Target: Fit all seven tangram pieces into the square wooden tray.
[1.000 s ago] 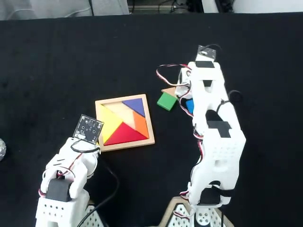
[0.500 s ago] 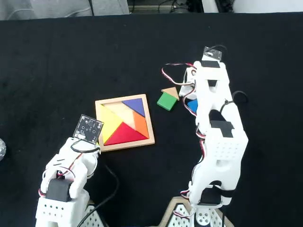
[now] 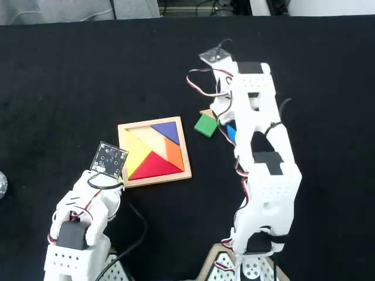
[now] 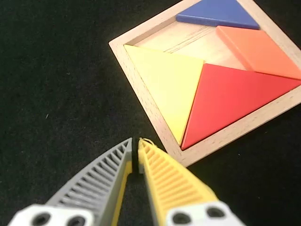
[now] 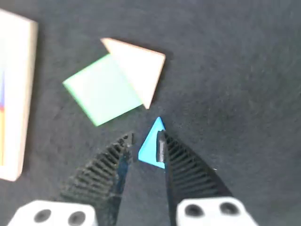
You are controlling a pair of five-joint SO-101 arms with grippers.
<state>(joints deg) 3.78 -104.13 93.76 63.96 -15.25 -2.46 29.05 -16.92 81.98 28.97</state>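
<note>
Right hand point(image 5: 143, 139) open, straddling blue triangle point(image 5: 151, 147), likely lining up a pinch. Left hand point(image 4: 135, 144) closed, parked off tray point(image 4: 146, 94) corner, out of the way.

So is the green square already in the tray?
No, the green square lies outside the tray, touching the tan triangle.

seeing a black cloth point(image 3: 70, 76) lying flat, a small shiny round thing point(image 3: 2, 184) sitting at its left edge, dark cables point(image 3: 193, 7) trailing beyond its far edge.
</note>
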